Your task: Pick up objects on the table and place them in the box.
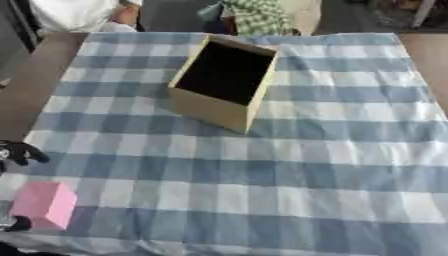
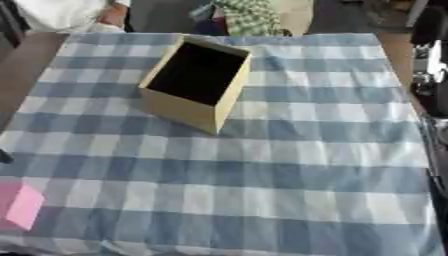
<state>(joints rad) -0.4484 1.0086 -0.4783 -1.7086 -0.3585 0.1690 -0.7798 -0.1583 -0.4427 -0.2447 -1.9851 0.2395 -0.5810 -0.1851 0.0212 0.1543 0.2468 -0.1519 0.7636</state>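
1. The surface (image 1: 52, 65) is brown and mostly covered by a blue-and-white checked cloth (image 1: 289, 165) that reaches its near edge.
2. A tan box (image 1: 214, 107) stands on the cloth in the far half, a little left of the middle. It is open at the top, its inside is dark, and one corner is turned toward the camera.
3. Nothing can be made out inside the box; its interior reads only as a dark hollow.
4. A pink block (image 1: 44, 204) sits at the near left corner of the cloth, well apart from the box.
5. The left hand (image 1: 21, 151) shows at the left edge of the left eye view as a black shape just above the pink block. Another small dark part shows at the block's lower left corner, close to it.
6. The left hand's fingers are spread, but whether they touch the block cannot be told.
7. In the right eye view, dark robot parts (image 2: 430, 65) run down the right edge beside the surface. No right hand can be made out among them.
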